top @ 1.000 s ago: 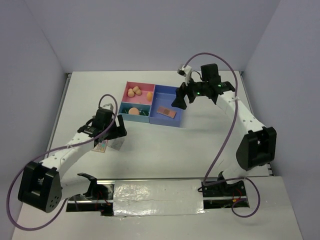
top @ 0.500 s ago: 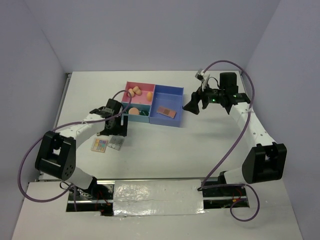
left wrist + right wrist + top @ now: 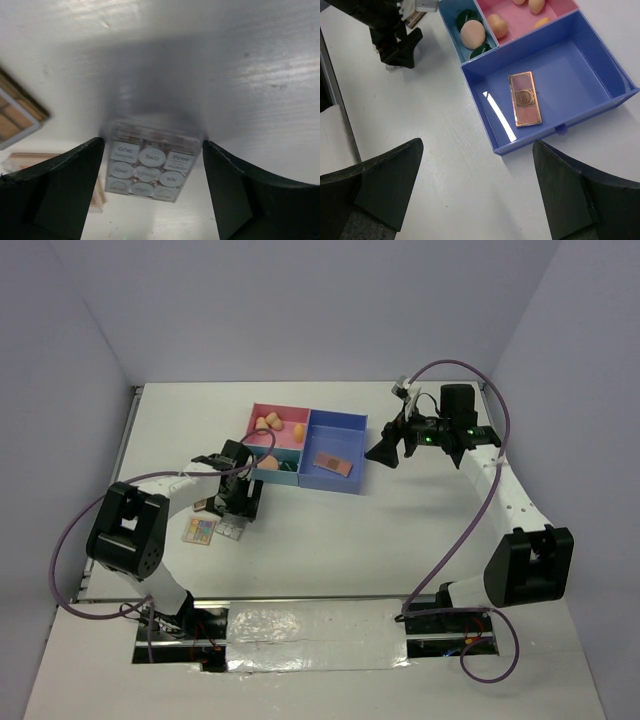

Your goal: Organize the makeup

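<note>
Lettering on palette [image 3: 150, 167]: illegible

Peach sponges [image 3: 263, 425] are seen in the pink box [image 3: 285, 436], a rosy palette [image 3: 524, 98] in the blue box [image 3: 580, 75], and a clear palette [image 3: 150, 170] on the table [image 3: 330, 540].

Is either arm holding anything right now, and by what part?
Nothing is held. The left gripper, jaws open, straddles the clear rectangular palette of oval pans; the right gripper is open, empty.

Tray [image 3: 330, 484] set far-centre on table [image 3: 400, 540]. Sponges [image 3: 267, 423] kept in far-left compartment. Puff [image 3: 472, 33] and compact [image 3: 481, 50] tucked together in near-left one. Boxed palette [image 3: 333, 464] laid flat in right compartment. Left palette [image 3: 199, 530] and right palette [image 3: 232, 529] seen side by side on table, nearer than tray, off its left corner.
</note>
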Robot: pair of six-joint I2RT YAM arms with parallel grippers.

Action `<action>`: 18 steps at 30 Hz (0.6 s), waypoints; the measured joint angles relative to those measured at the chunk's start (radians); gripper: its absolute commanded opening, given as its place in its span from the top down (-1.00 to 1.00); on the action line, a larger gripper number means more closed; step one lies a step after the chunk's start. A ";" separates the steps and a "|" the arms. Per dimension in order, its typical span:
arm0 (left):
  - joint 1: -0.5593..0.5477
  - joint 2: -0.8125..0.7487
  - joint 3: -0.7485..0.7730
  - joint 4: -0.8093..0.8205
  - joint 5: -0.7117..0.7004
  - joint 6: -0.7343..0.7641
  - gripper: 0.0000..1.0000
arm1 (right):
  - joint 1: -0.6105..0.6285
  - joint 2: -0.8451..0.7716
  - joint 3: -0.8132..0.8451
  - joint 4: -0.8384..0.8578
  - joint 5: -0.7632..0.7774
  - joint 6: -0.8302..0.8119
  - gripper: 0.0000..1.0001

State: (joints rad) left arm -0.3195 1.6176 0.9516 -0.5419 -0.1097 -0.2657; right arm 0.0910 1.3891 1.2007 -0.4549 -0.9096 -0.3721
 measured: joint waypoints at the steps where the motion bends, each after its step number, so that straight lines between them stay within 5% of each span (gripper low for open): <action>1: -0.001 0.016 0.002 0.004 0.004 0.005 -0.80 | 0.000 -0.001 0.000 0.000 0.000 0.000 -0.94; 11: -0.002 0.034 0.010 -0.001 0.037 0.024 -0.78 | 0.000 -0.015 -0.006 0.000 0.001 0.000 -0.95; 14: -0.002 0.034 0.010 -0.002 0.036 0.023 -0.63 | 0.000 -0.015 -0.006 0.000 0.001 0.000 -0.95; 18: -0.003 0.031 0.010 -0.003 0.025 0.007 -0.16 | -0.002 -0.015 -0.006 0.000 0.001 0.000 -0.95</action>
State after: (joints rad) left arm -0.3229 1.6485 0.9615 -0.5453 -0.0849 -0.2584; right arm 0.0887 1.3739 1.1942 -0.4549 -0.9089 -0.3717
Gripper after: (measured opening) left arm 0.772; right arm 0.975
